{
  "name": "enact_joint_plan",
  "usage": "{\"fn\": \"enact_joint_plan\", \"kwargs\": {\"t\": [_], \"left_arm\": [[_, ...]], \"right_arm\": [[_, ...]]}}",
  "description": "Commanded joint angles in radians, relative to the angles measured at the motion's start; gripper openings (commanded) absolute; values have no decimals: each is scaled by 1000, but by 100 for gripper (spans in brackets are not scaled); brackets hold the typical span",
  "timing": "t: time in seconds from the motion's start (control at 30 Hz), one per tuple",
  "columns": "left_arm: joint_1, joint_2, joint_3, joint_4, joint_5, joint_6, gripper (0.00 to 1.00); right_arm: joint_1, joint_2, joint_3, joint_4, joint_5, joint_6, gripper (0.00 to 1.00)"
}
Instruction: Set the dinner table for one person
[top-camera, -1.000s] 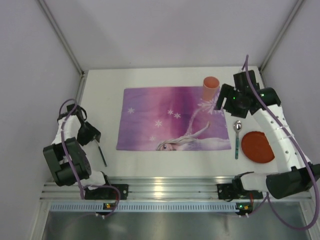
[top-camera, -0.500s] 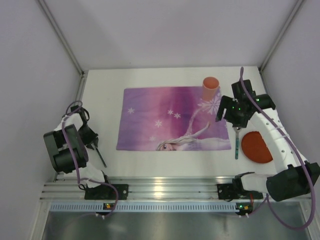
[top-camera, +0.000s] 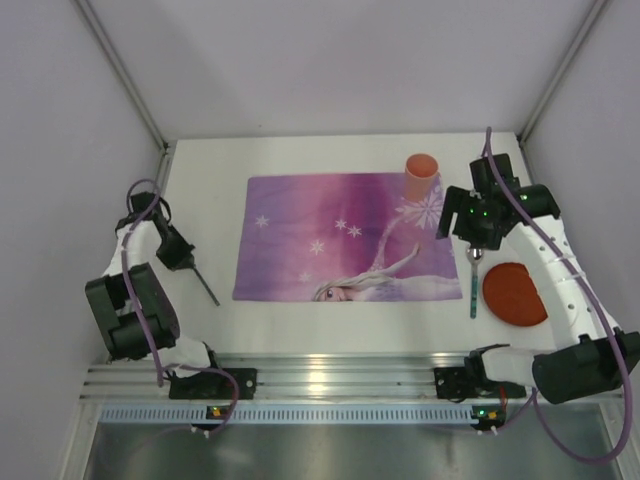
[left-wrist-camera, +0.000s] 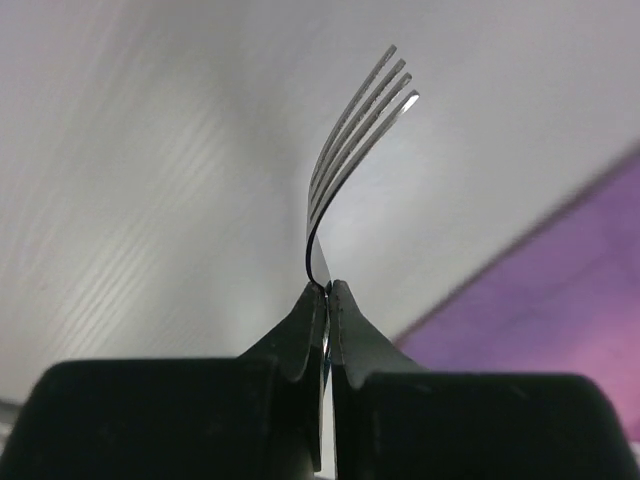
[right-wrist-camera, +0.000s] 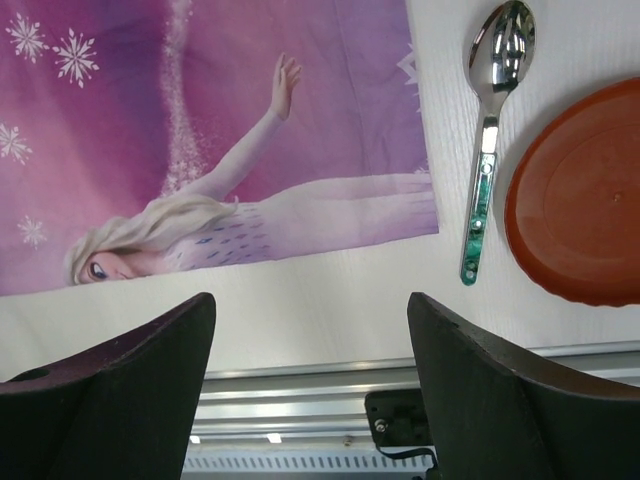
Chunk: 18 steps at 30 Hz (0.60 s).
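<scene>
The dinner table (top-camera: 300, 155) bears a purple placemat (top-camera: 320, 230) at its middle. An orange plate (top-camera: 515, 293) lies off the mat at four o'clock, with a cup (top-camera: 421, 175) at the mat's one o'clock corner and a spoon (top-camera: 473, 290) between mat and plate. The right gripper (right-wrist-camera: 310, 320) hovers above the spoon, jaws apart. Fork placement seems in hand: the left gripper (left-wrist-camera: 327, 295), clamped on a fork (left-wrist-camera: 350, 140) at eight o'clock, must carry it over and release it on the left part of the mat.
</scene>
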Motion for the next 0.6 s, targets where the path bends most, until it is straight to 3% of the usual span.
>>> {"fn": "enact_joint_plan", "kwargs": {"t": [0.0, 0.07, 0.13, 0.33, 0.47, 0.57], "left_arm": [[-62, -116, 110, 190, 316, 46, 0], [-114, -102, 130, 282, 508, 7, 0], [-165, -38, 161, 362, 592, -22, 0], [-396, 196, 337, 381, 593, 19, 0], [-424, 298, 376, 459, 606, 10, 0], [-426, 375, 417, 421, 607, 88, 0]], "right_arm": [[-12, -56, 38, -37, 11, -20, 78], [-11, -77, 25, -49, 12, -18, 78], [-14, -102, 8, -58, 17, -17, 78], [-30, -174, -56, -99, 21, 11, 78], [-50, -227, -122, -95, -22, 34, 82], [-89, -261, -184, -96, -26, 37, 85]]}}
